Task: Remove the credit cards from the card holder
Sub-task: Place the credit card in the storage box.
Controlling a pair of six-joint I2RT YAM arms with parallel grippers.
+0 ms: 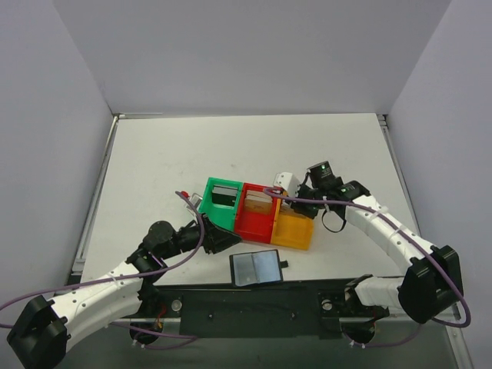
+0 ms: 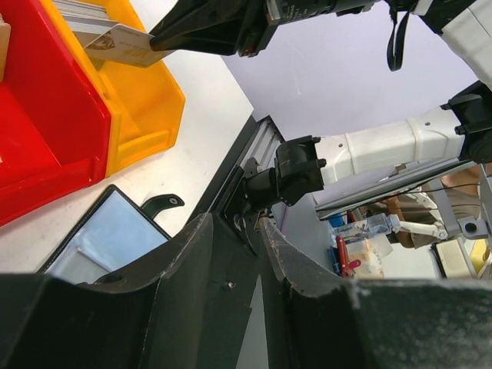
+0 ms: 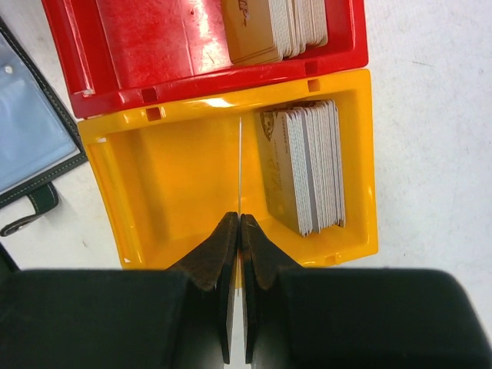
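Glossy plastic boxes, matt white table (image 1: 231,154)

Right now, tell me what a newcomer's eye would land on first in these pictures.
The green, red and orange boxes at mid-table stand out first. Over the orange box the right gripper pinches a single card edge-on, beside a stack of cards standing in that box. A black-bordered pale blue flat item lies on the table nearer the arm bases.

Left arm (image 1: 115,280) low, jaws apart; right arm (image 1: 384,227) outstretched, jaws pinched together.
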